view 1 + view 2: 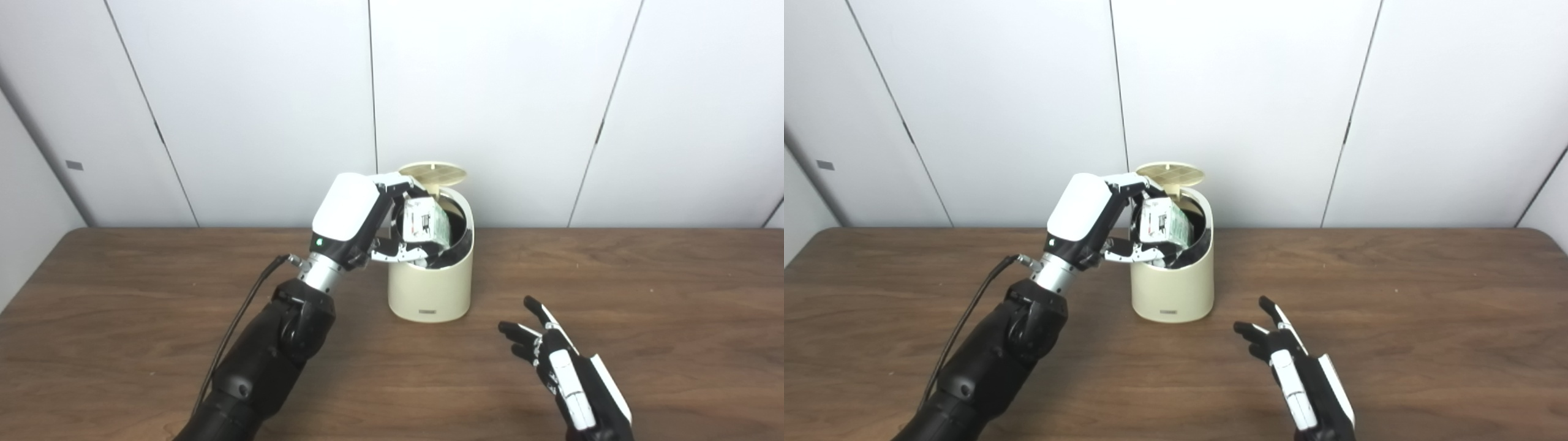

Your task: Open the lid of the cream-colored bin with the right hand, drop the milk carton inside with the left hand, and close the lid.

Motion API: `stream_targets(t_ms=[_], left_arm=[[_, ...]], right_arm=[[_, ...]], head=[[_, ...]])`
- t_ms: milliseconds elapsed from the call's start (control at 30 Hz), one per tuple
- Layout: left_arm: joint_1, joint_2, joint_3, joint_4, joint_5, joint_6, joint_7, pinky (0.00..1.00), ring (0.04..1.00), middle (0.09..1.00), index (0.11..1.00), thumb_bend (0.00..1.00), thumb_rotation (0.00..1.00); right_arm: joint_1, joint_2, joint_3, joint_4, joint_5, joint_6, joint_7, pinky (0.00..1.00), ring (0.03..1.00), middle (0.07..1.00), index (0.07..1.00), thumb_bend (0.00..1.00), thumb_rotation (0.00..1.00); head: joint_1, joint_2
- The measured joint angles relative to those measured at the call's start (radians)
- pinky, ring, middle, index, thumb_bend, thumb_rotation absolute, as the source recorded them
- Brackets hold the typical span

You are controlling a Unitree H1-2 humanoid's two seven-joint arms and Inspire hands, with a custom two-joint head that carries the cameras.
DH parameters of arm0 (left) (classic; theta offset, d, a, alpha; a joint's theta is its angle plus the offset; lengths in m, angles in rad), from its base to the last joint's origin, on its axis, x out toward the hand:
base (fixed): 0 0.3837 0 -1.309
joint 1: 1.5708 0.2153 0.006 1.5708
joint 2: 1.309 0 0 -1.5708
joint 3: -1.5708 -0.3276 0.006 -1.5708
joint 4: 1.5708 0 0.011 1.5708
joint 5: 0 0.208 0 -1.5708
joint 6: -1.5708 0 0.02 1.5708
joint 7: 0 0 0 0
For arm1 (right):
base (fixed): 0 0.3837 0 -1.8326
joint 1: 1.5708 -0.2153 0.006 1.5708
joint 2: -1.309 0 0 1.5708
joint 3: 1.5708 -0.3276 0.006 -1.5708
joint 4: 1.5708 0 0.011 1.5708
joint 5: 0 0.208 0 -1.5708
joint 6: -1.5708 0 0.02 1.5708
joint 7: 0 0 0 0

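Over the bin's mouth, I hold my left hand [367,223] clamped on the milk carton [424,223], poised above the opening (not yet released). The lid [432,173] stands open; drop and closing remain. My right hand [560,361] rests spread, well clear of the cream-colored bin [430,288].

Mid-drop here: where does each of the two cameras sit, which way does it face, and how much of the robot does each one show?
Left eye view: on the head, looking down and forward at the table; the bin sits just right of centre; both arms enter from the bottom edge.
Right eye view: beside it, same aim; the bin sits about centre; the same arms show.
Shared: the lid is up, the left hand holds the carton in the bin's mouth, and the right hand is open over the table.
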Motion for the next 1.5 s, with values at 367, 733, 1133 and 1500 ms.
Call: stream_targets(t_ms=[367, 733, 1133, 1500], left_arm=[[0.023, -0.028, 0.043, -0.069, -0.104, 0.074, -0.11, 0.47, 0.527, 0.644, 0.626, 1.0, 0.21], [0.023, -0.028, 0.044, -0.075, -0.088, 0.083, -0.107, 0.46, 0.516, 0.632, 0.618, 1.0, 0.2], [0.105, -0.038, 0.063, -0.169, -0.142, 0.037, -0.087, 0.35, 0.402, 0.529, 0.51, 0.48, 0.0], [0.142, -0.067, 0.125, -0.299, -0.218, 0.025, -0.107, 0.36, 0.449, 0.494, 0.477, 0.48, 0.0]], right_arm=[[0.0, -0.001, 0.001, 0.0, 0.0, 0.0, 0.001, 0.86, 0.856, 0.788, 0.913, 0.56, 0.96], [0.0, -0.002, 0.001, -0.003, -0.002, 0.0, 0.001, 0.86, 0.863, 0.79, 0.921, 0.56, 0.97], [0.0, -0.007, 0.0, -0.003, -0.005, 0.0, 0.001, 0.85, 0.848, 0.78, 0.927, 0.54, 0.98], [-0.001, -0.008, -0.004, -0.003, -0.005, 0.0, 0.001, 0.85, 0.855, 0.781, 0.923, 0.55, 0.98]], head=[[-0.002, 0.002], [0.0, 0.003], [0.0, 0.005], [0.006, 0.011]])
